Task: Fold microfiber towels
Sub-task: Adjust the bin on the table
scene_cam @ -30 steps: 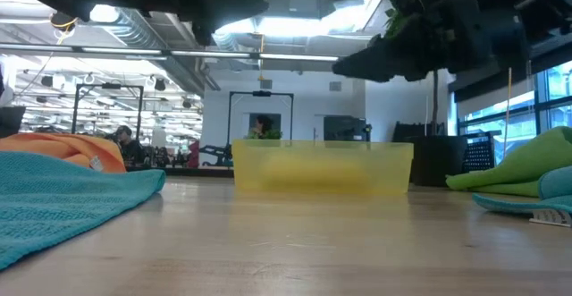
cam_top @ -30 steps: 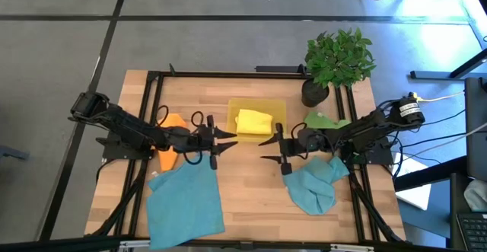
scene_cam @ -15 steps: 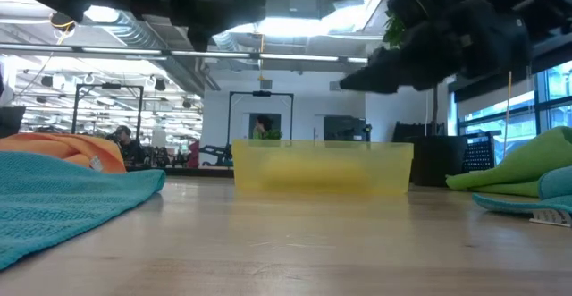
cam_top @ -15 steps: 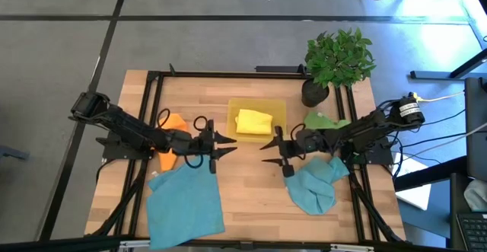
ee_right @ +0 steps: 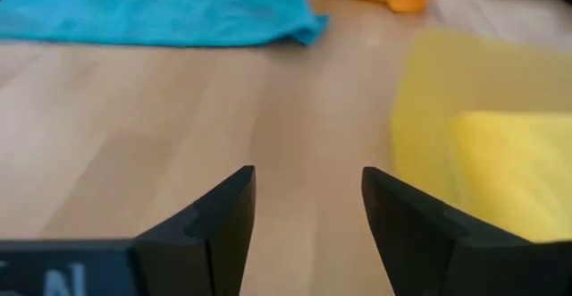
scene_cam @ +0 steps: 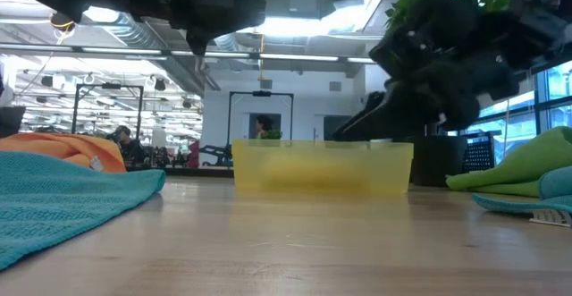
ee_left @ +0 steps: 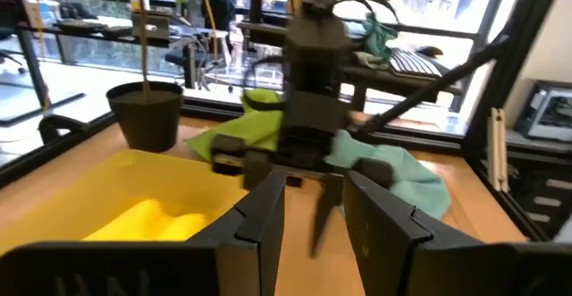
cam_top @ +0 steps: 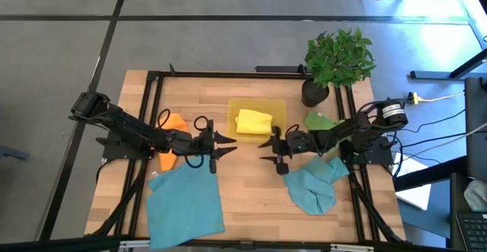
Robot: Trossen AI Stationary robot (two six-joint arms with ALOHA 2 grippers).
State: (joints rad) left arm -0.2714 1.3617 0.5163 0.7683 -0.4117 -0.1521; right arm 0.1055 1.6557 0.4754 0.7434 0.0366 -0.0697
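Right pincer [cam_top: 268, 148] gapes, empty; wrist view confirms; left pincer [cam_top: 226, 144] opposite.

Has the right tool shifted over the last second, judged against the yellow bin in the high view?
No. The right tool, open and empty, has kept its place against the yellow bin; it has only lowered.

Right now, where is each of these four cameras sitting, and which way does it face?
High view: above the table, looking straight down; both arms, left gripper, right gripper.
Low view: at tabletop height, facing the room; both arms hang overhead.
Left wrist view: on the left arm, facing the right arm; its own open fingers show.
Right wrist view: facing the flat teal towel; its own open fingers show.
All four share the yellow bin.
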